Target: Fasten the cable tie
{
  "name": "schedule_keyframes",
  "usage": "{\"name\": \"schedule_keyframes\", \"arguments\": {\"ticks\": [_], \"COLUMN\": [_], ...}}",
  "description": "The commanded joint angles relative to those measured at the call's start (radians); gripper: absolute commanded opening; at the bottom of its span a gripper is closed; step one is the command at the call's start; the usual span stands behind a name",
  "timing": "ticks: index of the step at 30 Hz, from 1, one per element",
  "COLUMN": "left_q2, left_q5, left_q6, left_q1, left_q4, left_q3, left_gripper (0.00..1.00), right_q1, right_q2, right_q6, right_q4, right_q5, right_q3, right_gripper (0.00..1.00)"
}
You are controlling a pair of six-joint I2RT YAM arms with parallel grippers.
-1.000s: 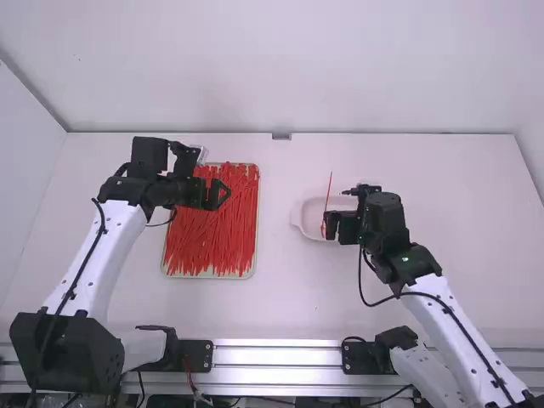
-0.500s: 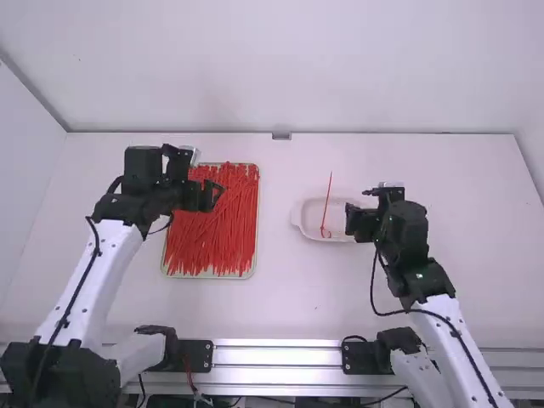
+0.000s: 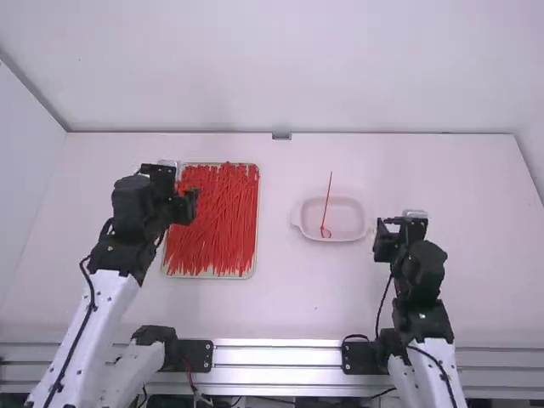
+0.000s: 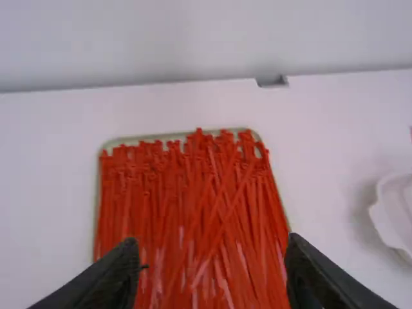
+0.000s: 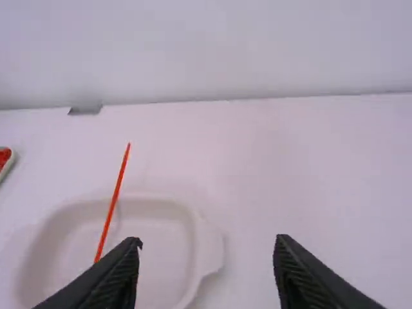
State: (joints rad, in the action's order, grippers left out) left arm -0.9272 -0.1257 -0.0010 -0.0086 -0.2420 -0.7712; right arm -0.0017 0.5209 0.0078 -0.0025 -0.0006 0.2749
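Observation:
A single red cable tie lies in the white dish right of the table's middle, its tail sticking out over the far rim; the right wrist view shows the tie and dish too. A tray left of the middle holds a heap of red cable ties, which also fills the left wrist view as a red heap. My left gripper is open at the tray's left edge, nothing in it. My right gripper is open, just right of the dish, holding nothing.
The white table stretches bare to the right of the dish and along the far wall. A small grey bracket sits at the table's far edge. An aluminium rail runs along the near edge.
Both arms have drawn back toward their bases. The right gripper has let go of the cable tie, leaving it in the dish, and the left gripper has pulled off the heap to the tray's left edge.

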Motion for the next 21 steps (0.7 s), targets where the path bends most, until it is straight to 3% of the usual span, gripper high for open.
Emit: {"name": "schedule_keyframes", "arguments": {"ticks": [1, 11, 21], "left_q2": [0.071, 0.313, 0.516], "left_q5": [0.11, 0.126, 0.126], "left_q6": [0.001, 0.001, 0.001], "left_q1": [0.009, 0.009, 0.009], "left_q4": [0.041, 0.242, 0.242], "left_q3": [0.059, 0.3, 0.504], "left_gripper": [0.53, 0.28, 0.08], "right_q1": [0.002, 0.002, 0.002], "right_q2": [-0.059, -0.277, -0.431], "right_q6": [-0.008, -0.008, -0.008], "right_q4": [0.002, 0.002, 0.002], "right_q5": [0.001, 0.001, 0.001], "right_q3": [-0.063, -0.275, -0.275], "right_gripper": [0.49, 0.27, 0.11]}}
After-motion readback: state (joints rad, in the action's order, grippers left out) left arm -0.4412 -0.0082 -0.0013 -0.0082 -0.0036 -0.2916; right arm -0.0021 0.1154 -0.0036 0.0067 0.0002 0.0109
